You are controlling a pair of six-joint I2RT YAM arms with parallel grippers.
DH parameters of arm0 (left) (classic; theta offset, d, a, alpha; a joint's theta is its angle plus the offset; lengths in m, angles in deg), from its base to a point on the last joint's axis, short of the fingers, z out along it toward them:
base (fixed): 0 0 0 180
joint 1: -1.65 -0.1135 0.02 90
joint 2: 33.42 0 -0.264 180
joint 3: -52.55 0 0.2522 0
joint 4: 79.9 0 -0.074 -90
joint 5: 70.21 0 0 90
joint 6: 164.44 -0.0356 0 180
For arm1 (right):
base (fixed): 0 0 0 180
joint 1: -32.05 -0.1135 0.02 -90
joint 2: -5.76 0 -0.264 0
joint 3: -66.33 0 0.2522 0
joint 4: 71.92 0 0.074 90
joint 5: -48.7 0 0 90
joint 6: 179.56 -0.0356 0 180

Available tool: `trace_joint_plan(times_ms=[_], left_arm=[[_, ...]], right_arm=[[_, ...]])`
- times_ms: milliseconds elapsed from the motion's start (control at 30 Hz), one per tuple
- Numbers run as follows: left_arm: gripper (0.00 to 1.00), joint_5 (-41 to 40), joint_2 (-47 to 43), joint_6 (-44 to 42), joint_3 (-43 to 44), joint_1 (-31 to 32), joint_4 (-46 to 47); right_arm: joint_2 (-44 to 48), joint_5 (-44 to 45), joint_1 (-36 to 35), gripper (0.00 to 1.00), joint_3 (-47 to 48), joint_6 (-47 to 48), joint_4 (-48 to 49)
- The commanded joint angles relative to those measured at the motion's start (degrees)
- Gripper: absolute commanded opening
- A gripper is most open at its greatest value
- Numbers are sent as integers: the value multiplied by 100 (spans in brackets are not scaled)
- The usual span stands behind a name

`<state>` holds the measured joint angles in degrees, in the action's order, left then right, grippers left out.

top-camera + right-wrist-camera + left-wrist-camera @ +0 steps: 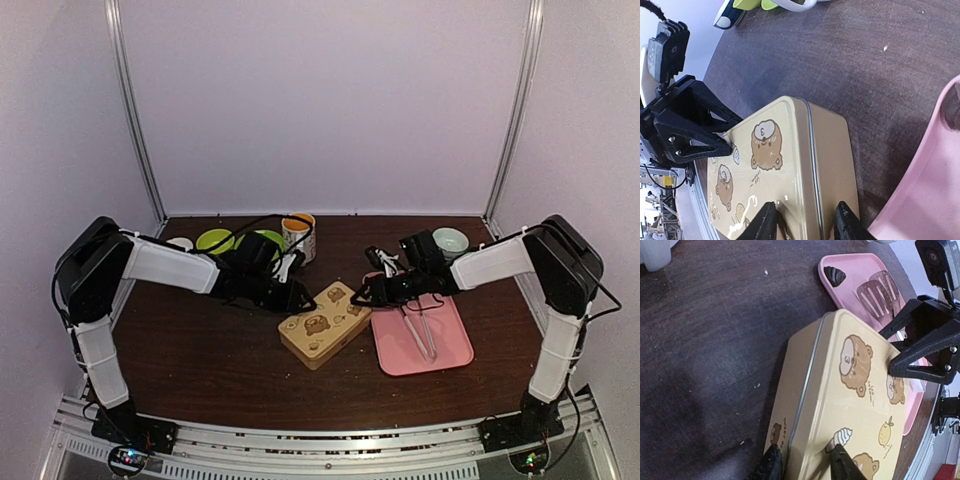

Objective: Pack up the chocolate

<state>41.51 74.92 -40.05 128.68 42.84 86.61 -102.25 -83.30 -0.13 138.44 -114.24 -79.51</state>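
Note:
A tan bear-printed tin (325, 322) lies shut on the dark table, left of a pink tray (452, 350). My left gripper (303, 297) is at its far left end. In the left wrist view the gripper (806, 464) straddles the tin's (850, 405) edge, one finger on the side wall and one on the lid. My right gripper (362, 296) is at the far right end and straddles the tin (790, 150) the same way in its wrist view (805, 222). One dark chocolate lump (835, 275) lies on the tray (860, 262) next to metal tongs (875, 292).
The tongs (425, 328) lie along the tray. At the back stand two green bowls (215, 240), a printed mug (298, 235), a white cup (180, 243) and a pale teal bowl (450, 240). The two grippers face each other closely over the tin.

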Motion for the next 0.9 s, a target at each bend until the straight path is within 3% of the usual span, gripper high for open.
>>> trace_joint_plan(times_ms=[0, 367, 667, 867], left_arm=[[34, -92, 206, -158, 22, 3, -213], [34, -286, 305, -271, 111, 156, -399], [34, -393, 337, -442, 227, 199, -654], [34, -405, 344, -534, 249, 196, -757]], right_arm=[[185, -52, -226, 36, -518, -692, 476], [190, 695, -497, 23, -1008, -1091, 327], [218, 653, -974, 23, -1545, -1953, 1391], [576, 793, -1553, 24, -1662, -2148, 1408]])
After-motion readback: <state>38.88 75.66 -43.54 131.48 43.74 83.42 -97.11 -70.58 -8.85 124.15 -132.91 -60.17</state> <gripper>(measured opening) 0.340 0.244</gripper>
